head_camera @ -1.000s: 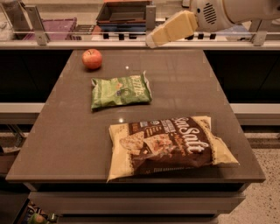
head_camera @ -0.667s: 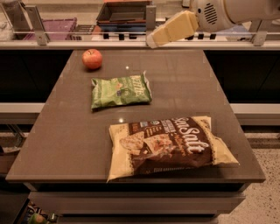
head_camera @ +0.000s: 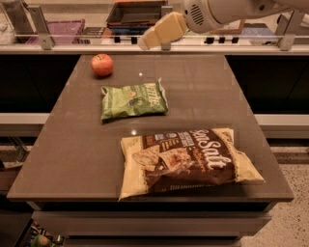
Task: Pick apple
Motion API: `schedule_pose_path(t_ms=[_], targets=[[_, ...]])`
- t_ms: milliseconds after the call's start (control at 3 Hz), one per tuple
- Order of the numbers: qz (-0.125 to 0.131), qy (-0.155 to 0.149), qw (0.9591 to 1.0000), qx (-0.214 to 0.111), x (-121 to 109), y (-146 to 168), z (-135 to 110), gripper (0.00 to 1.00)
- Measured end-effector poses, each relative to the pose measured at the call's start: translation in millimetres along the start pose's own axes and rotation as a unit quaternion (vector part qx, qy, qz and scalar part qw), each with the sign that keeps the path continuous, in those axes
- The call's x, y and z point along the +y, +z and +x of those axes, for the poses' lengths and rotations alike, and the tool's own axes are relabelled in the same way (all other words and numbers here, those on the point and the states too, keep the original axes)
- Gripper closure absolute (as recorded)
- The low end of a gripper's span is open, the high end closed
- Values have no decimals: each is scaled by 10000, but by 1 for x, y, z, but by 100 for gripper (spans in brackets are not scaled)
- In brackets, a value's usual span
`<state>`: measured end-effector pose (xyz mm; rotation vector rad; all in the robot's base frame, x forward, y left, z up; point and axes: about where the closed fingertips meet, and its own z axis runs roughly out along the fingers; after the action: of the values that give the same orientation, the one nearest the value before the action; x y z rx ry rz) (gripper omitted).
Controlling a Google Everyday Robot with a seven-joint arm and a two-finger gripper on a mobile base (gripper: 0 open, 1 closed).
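A flat, matte grey-brown surface (head_camera: 72, 144) with squared edges fills the middle of the view, and a speckled floor (head_camera: 289, 226) shows at the lower right.

Nearest, toward the front right, lies a large chip bag (head_camera: 186, 161). It is a puffy, crinkled foil pillow, dark brown in the middle and cream-yellow at its crimped ends, with white script lettering, and it lies flat with its long side across the front edge.

Beyond it and a little to the left lies a smaller green chip bag (head_camera: 133, 100). It is glossy and wrinkled, roughly rectangular and slightly skewed, and it is well apart from the big bag.

Farther back, near the far left corner, sits the apple (head_camera: 102, 64). It is small, round and smooth, red-orange with a paler patch on top. It stands alone, apart from the green bag and touching nothing but the surface.

The gripper (head_camera: 147, 42) hangs in the air above the far edge, to the right of the apple and well apart from it. It shows as one smooth, cream-coloured wedge that tapers down and to the left from the rounded white arm (head_camera: 212, 12). Whether the jaws are apart or together cannot be told from this side. Nothing shows in their grip, and they touch no object.

Behind runs a pale ledge (head_camera: 72, 48). A purple crate (head_camera: 55, 29) and a dark tray (head_camera: 137, 12) stand beyond it.
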<state>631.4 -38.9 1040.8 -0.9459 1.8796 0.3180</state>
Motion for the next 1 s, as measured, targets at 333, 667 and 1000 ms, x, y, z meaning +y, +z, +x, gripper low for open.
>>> schedule_pose_path(t_ms=[333,667,1000], targets=[[69,69,9999,45,7,37,-3,0],[262,167,9994,145,8,70,-1,0],[352,249,9989,165,1,101,2,0]])
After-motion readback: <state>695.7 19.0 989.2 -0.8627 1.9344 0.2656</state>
